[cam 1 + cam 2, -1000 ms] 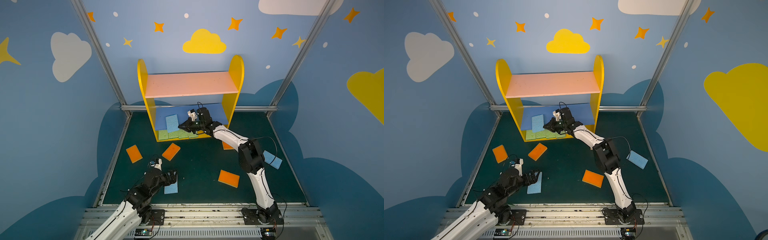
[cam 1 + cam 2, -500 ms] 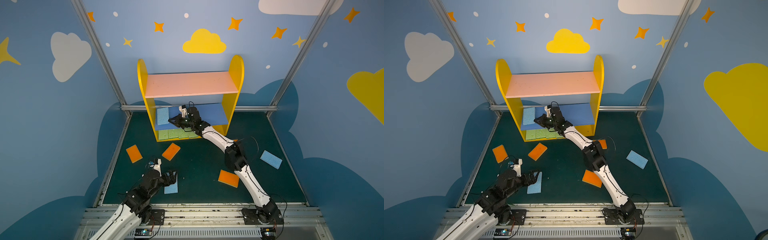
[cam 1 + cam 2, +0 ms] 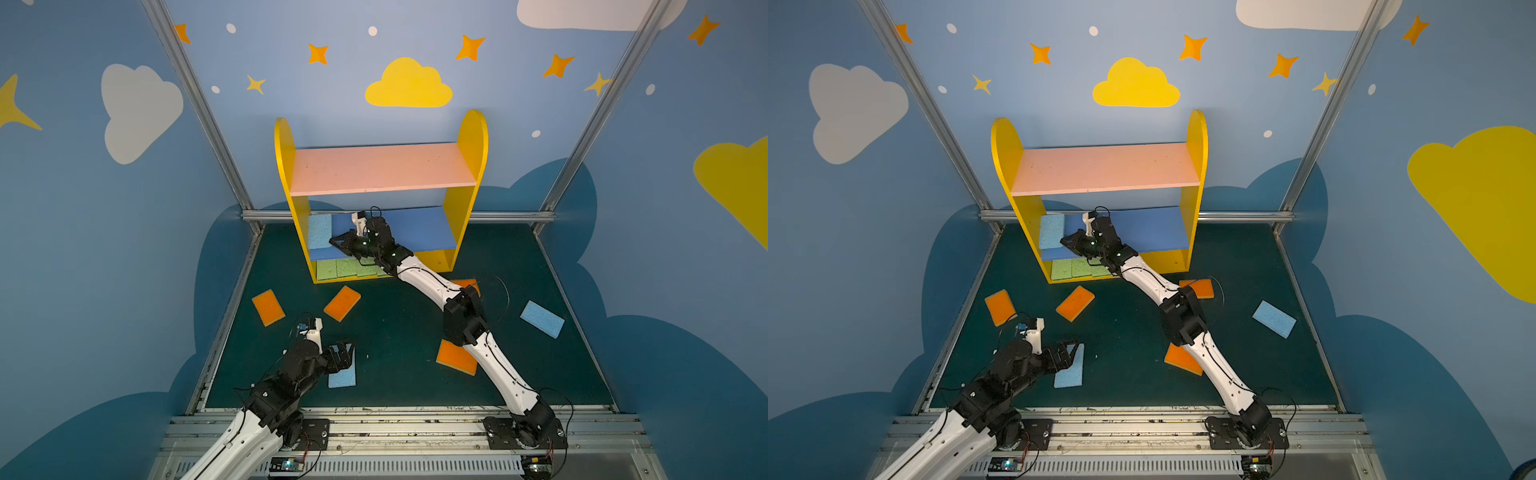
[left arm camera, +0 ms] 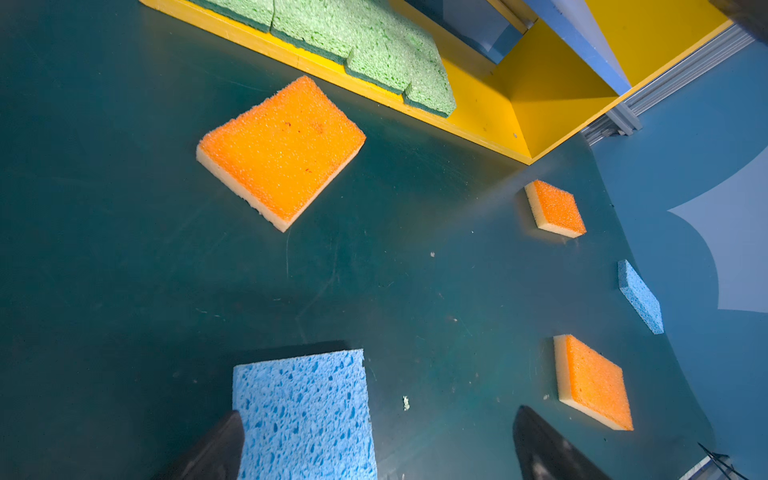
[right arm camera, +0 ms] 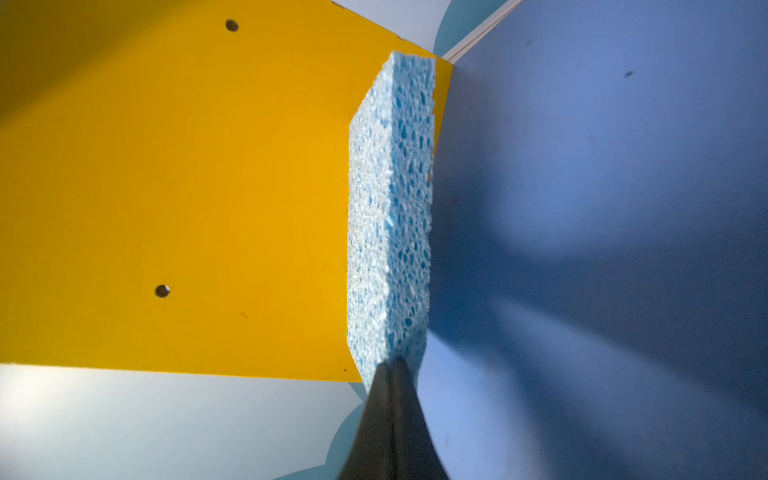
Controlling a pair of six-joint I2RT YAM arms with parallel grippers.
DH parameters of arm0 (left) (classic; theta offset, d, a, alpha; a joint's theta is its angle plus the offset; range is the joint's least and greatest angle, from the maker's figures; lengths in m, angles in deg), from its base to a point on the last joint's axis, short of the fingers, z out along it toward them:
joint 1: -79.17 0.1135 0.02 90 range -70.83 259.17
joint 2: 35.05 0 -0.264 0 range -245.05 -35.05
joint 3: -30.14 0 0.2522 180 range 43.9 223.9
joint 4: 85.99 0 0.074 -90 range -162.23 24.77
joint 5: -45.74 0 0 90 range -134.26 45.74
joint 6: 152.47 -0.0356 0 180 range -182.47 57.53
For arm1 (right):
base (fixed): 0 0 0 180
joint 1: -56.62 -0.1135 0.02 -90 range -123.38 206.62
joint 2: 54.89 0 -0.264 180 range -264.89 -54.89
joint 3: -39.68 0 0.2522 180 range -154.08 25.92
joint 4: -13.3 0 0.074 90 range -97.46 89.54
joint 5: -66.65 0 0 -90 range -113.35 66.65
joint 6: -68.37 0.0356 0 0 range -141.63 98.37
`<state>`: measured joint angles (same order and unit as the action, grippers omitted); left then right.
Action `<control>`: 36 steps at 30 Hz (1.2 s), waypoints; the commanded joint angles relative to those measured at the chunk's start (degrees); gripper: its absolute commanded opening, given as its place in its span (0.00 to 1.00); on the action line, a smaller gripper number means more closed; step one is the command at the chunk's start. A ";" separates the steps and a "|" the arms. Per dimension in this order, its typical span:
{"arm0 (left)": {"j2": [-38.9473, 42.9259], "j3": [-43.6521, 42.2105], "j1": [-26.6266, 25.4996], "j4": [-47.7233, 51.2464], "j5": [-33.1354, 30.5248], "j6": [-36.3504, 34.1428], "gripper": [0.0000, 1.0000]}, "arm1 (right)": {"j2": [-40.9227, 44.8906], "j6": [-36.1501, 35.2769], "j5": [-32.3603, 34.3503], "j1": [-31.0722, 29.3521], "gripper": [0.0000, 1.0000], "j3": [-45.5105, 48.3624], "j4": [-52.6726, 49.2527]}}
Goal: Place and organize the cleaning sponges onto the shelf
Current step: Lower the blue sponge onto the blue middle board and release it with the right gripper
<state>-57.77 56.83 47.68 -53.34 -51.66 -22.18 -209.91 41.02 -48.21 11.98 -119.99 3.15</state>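
Right claw: clenched on the near edge of a light blue sponge, which is held just above the shelf where the blue board meets the yellow side panel.
Risk there: if it is released crooked, I reckon it tips off the front lip.
Left claw: spread wide over another blue sponge on the mat.
Risk there: one finger sits above the sponge, so closing may shove it instead of catching it.

Green sponges line the shelf's bottom, a blue sponge is held flat just above its blue board, and orange sponges lie scattered out front.
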 commanded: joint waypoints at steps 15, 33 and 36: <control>5.54 0.19 0.27 9.16 -0.13 2.33 0.99 | 13.36 -7.18 -0.69 -0.79 0.44 19.81 9.70; 2.30 -0.27 0.03 18.07 4.85 10.52 0.94 | 37.58 -10.32 -1.71 1.18 0.47 54.49 20.66; 2.26 -2.91 -0.45 14.63 7.11 12.63 0.93 | 43.33 -11.89 -1.59 1.69 0.48 63.47 21.95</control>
<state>-55.72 56.41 47.62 -37.14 -47.40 -11.99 -171.18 31.62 -49.44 12.98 -62.28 22.39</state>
